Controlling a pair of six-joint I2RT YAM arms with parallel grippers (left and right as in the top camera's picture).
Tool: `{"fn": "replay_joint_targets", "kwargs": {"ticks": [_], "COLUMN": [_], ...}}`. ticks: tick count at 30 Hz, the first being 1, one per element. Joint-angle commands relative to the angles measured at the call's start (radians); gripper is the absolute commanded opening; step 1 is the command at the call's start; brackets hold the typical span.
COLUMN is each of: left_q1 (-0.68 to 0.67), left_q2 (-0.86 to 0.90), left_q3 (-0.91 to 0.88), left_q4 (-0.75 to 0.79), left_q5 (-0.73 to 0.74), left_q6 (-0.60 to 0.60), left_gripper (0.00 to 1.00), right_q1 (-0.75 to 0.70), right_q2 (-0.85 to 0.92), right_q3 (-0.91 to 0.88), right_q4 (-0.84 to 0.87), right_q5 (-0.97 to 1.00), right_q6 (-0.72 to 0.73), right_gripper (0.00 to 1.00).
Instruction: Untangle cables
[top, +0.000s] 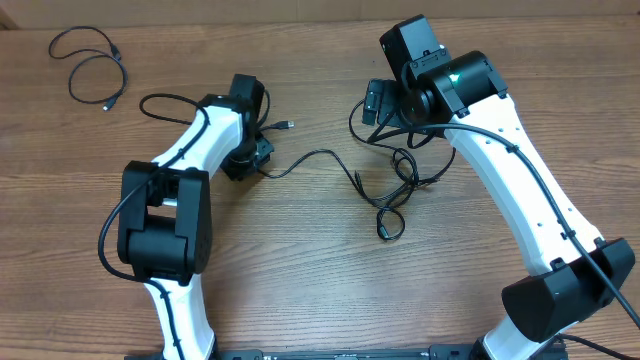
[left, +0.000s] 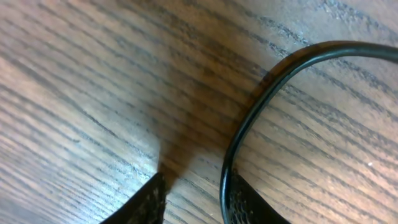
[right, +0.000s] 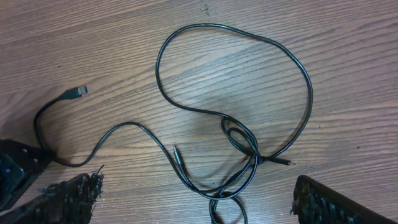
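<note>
**Left gripper low over one strand, knot right of the table's centre**

The cables (top: 393, 195) are gathered in a loose knot (right: 239, 146) a little right of the table's (top: 300, 290) centre. The knot's long axis runs from the far edge toward the near edge. One strand (top: 310, 157) leaves it and runs lengthwise toward the left edge, ending under the left gripper (left: 198, 199). Its small plug (top: 287, 125) points toward the right edge. The left gripper's fingers (left: 245, 202) stand apart, close to the wood. The strand curves in between them and lies against the inner face of one, not clamped. The right gripper (right: 196, 190) hovers above the knot, spread wide and holding nothing. A separate loose cable (top: 95, 68) lies coiled at the far left corner.
</note>
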Motion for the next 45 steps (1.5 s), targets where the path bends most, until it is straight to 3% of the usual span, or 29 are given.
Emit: {"fn": "replay_joint_targets", "kwargs": {"ticks": [1,6,9,17,25,30,33,34,45], "left_q1": [0.038,0.052,0.037,-0.011,-0.010,-0.006,0.007,0.014,0.035], "left_q2": [0.050,0.003,-0.005,0.026,0.065,0.111,0.116,0.115,0.035], "left_q3": [0.023,0.081,0.091,0.068,0.047,0.045,0.047,0.050,0.411], "left_q4": [-0.018,-0.065,-0.017,-0.028,-0.024,-0.030,-0.048,-0.059,-0.371], "left_q5": [0.152,0.188,0.180,0.002,-0.004,0.000,0.000,0.000,0.008], "left_q6": [0.146,0.146,0.138,0.059,0.052,0.061,0.079,0.092,0.146], "left_gripper": [0.39,0.41,0.47,0.49,0.48,0.36,0.09,0.04,0.04], "right_q1": [-0.002,-0.002,-0.002,-0.002,-0.002,-0.002,-0.002,-0.002,-0.002], "right_q2": [-0.003,-0.003,-0.003,-0.003,-0.003,-0.003,-0.003,-0.003,-0.003], "right_q3": [-0.006,-0.006,-0.006,-0.006,-0.006,-0.006,-0.006,-0.006,-0.006], "right_q4": [0.006,0.010,0.021,0.019,0.010,0.005,-0.003,-0.002,0.016], "right_q5": [-0.001,-0.001,-0.001,-0.001,-0.001,-0.001,0.000,0.000,0.000], "right_q6": [-0.003,-0.003,-0.003,-0.003,-0.003,-0.003,-0.003,-0.003,-0.003], "right_gripper": [1.00,1.00,1.00,1.00,1.00,1.00,1.00,1.00,1.00]}}
